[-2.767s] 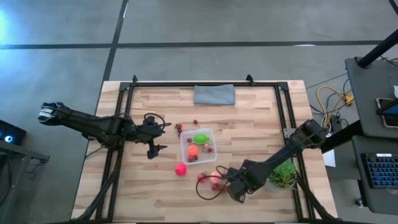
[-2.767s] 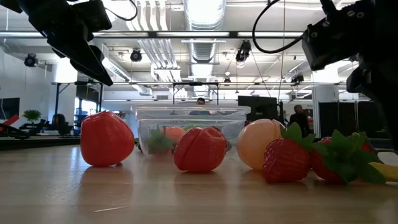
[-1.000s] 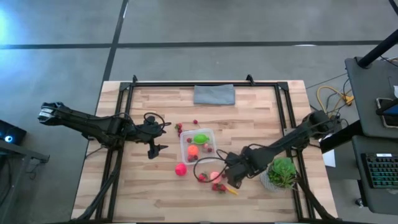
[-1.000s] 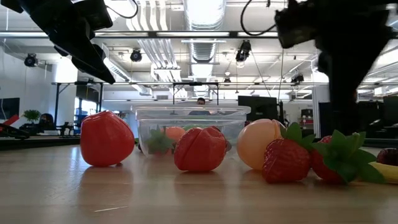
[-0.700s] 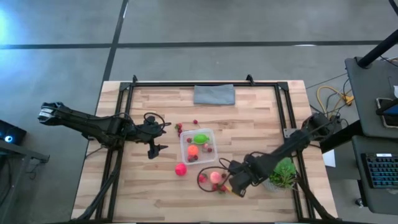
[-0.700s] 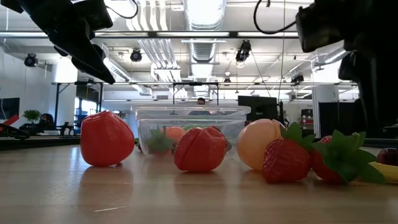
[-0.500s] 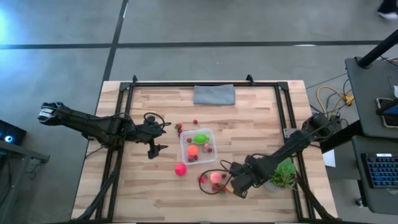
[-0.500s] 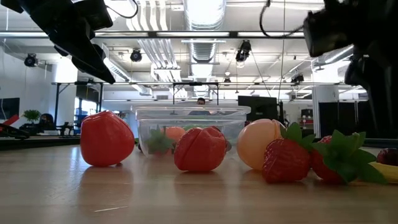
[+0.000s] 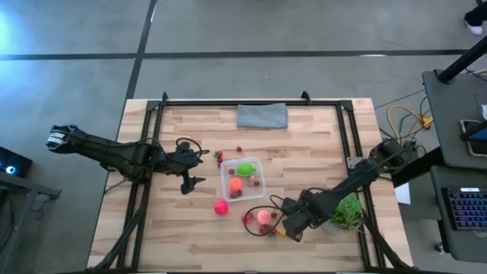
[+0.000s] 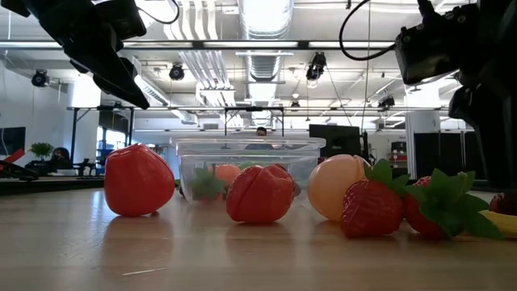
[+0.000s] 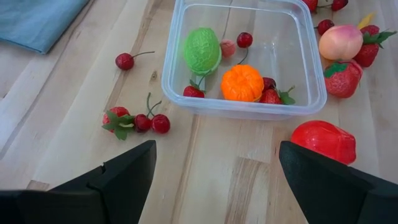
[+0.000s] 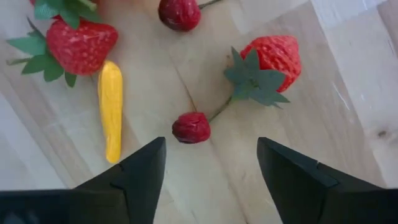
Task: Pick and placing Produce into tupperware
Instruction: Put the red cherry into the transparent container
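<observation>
Centrally on the pale wood-plank tabletop point(image 9: 304, 152) sits the tupperware point(image 9: 243, 178), a clear, thin-walled plastic box, roughly square with rounded corners and a raised rim. Inside it lie a bumpy green fruit point(image 11: 202, 51), a ribbed orange ball point(image 11: 242, 83), a dark red cherry point(image 11: 244, 40) on a stem and small strawberries with green leaf caps. Outside the box, a glossy red fruit point(image 11: 324, 140) lies near one corner, a smooth peach ball point(image 11: 341, 42) sits just beside a textured strawberry point(image 11: 343, 77), and a cluster of cherries point(image 11: 135, 121) with a leaf lies on the wood on the opposite side. A flat grey folded cloth point(image 9: 262, 116) lies near the far edge.

The right end effector point(image 9: 283, 226) hovers low over the near part of the tabletop, its dark fingers spread apart and holding nothing; below it lie a dimpled strawberry point(image 12: 268, 59) with a leafy stem, a small dark red berry point(image 12: 191, 127) and a slim yellow piece point(image 12: 111, 109). A leafy green potted plant point(image 9: 346, 213) stands just beside that arm. The left end effector point(image 9: 187, 183) waits beside the box, fingers wide apart and empty.
</observation>
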